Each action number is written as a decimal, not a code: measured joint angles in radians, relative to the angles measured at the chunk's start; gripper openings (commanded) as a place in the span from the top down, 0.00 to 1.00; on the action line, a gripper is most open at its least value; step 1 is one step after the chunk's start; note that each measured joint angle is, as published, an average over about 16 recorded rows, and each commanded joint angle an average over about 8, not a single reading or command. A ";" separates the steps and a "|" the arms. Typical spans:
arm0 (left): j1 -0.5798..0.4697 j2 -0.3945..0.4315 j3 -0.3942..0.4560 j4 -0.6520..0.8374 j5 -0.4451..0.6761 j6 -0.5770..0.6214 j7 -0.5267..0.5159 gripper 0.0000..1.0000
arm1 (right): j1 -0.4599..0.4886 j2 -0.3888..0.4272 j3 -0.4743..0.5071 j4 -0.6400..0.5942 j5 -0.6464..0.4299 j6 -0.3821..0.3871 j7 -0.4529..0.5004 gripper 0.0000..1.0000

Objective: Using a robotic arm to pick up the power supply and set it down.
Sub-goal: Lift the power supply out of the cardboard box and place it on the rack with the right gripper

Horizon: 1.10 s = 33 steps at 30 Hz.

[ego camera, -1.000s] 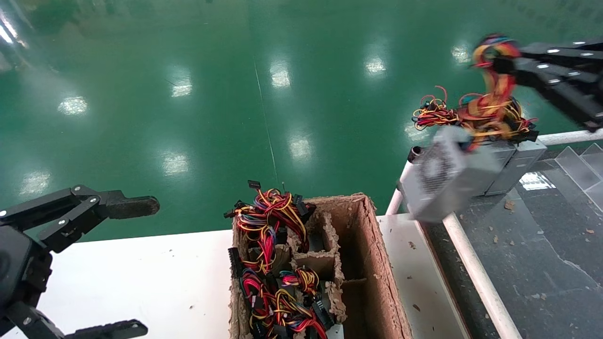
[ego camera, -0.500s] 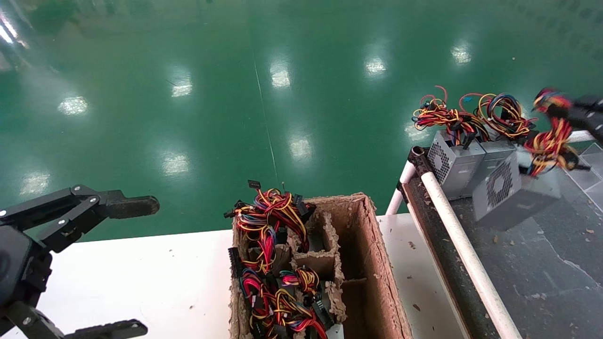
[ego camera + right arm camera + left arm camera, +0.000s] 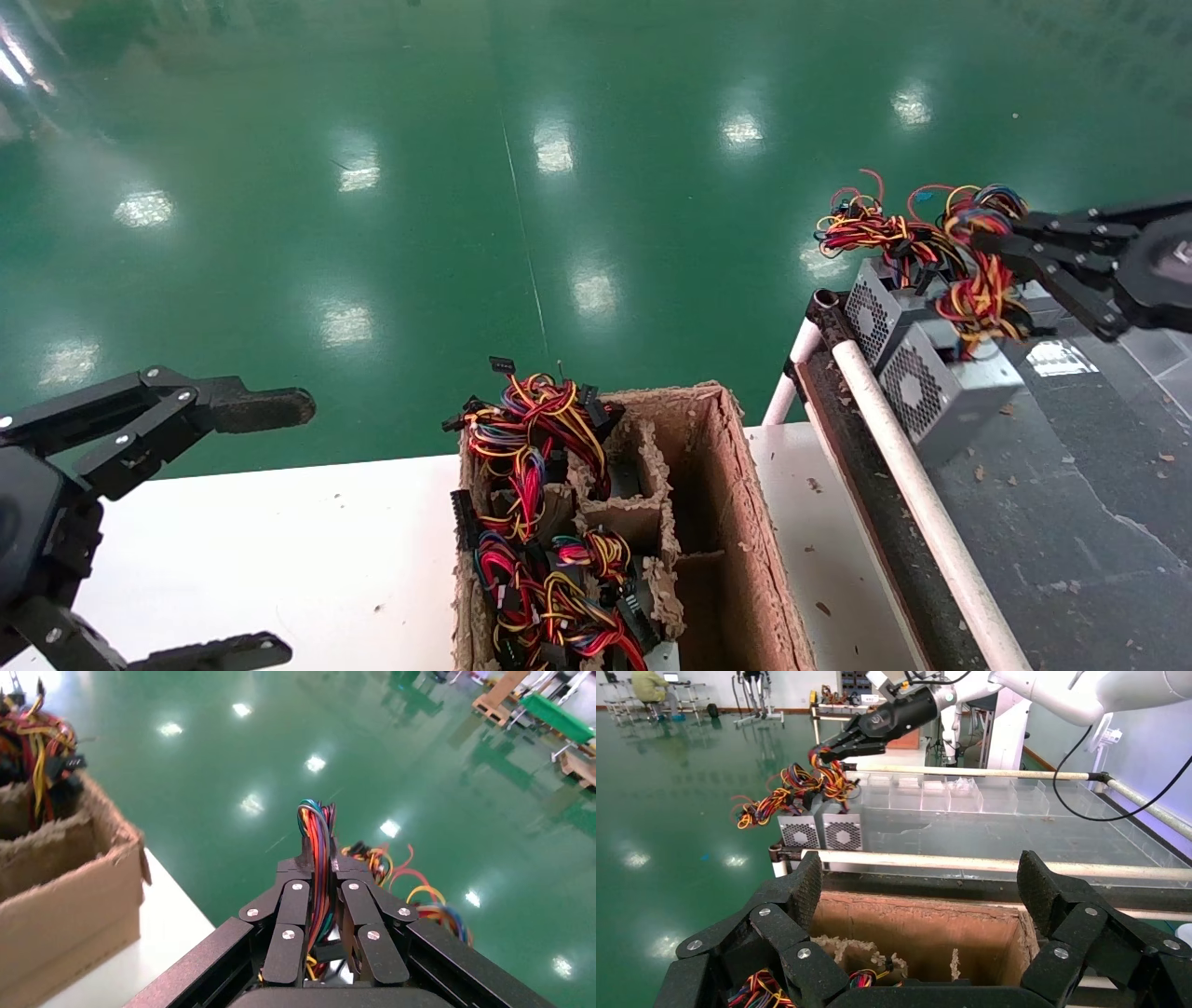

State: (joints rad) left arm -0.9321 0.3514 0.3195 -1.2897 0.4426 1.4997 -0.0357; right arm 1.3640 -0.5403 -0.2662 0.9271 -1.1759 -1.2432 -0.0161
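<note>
My right gripper (image 3: 996, 244) is shut on the red, yellow and black wire bundle (image 3: 320, 834) of a grey power supply (image 3: 945, 391). That unit hangs tilted just past the white rail (image 3: 922, 503), low over the dark belt surface (image 3: 1071, 522). It sits beside a second identical unit (image 3: 871, 312). I cannot tell whether it touches the belt. In the left wrist view the white robotic arm's gripper (image 3: 838, 747) pinches the wires above two units (image 3: 842, 832). My left gripper (image 3: 265, 527) stays open at the near left, over the table.
A worn cardboard box (image 3: 736, 522) with dividers stands on the white table (image 3: 279, 559). Its left cells hold more wire bundles (image 3: 531, 522) and its right cells look empty. Clear plastic dividers (image 3: 1155, 326) line the belt's far right. Green floor lies beyond.
The right gripper carried the hanging power supply from above the rail out over the belt. It then swung back left and lower, beside the other unit. The left arm stayed still.
</note>
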 measured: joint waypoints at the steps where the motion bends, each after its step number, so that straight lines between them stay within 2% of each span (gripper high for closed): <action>1: 0.000 0.000 0.000 0.000 0.000 0.000 0.000 0.00 | 0.003 -0.005 -0.002 0.004 -0.003 0.004 0.005 1.00; 2: 0.000 0.000 0.000 0.000 0.000 0.000 0.000 0.00 | 0.005 -0.010 -0.005 0.007 -0.006 0.008 0.009 1.00; 3: 0.000 0.000 0.000 0.000 0.000 0.000 0.000 0.00 | 0.008 -0.014 -0.007 0.010 -0.010 0.012 0.014 0.95; 10: 0.000 0.000 0.001 0.000 0.000 0.000 0.000 0.00 | 0.014 -0.028 -0.018 0.029 -0.026 0.031 0.043 0.07; 11: 0.000 0.000 0.001 0.000 0.000 0.000 0.000 0.00 | 0.014 -0.029 -0.019 0.032 -0.028 0.033 0.047 0.00; 22: 0.000 0.000 0.001 0.000 -0.001 0.000 0.001 0.00 | -0.007 -0.020 -0.018 0.063 -0.029 0.053 0.078 0.00; 33: -0.001 -0.001 0.002 0.000 -0.001 -0.001 0.001 0.00 | -0.037 -0.017 0.003 0.091 0.022 0.045 0.091 0.00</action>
State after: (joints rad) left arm -0.9328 0.3508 0.3218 -1.2894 0.4414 1.4991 -0.0346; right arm 1.3265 -0.5571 -0.2633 1.0177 -1.1537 -1.1978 0.0751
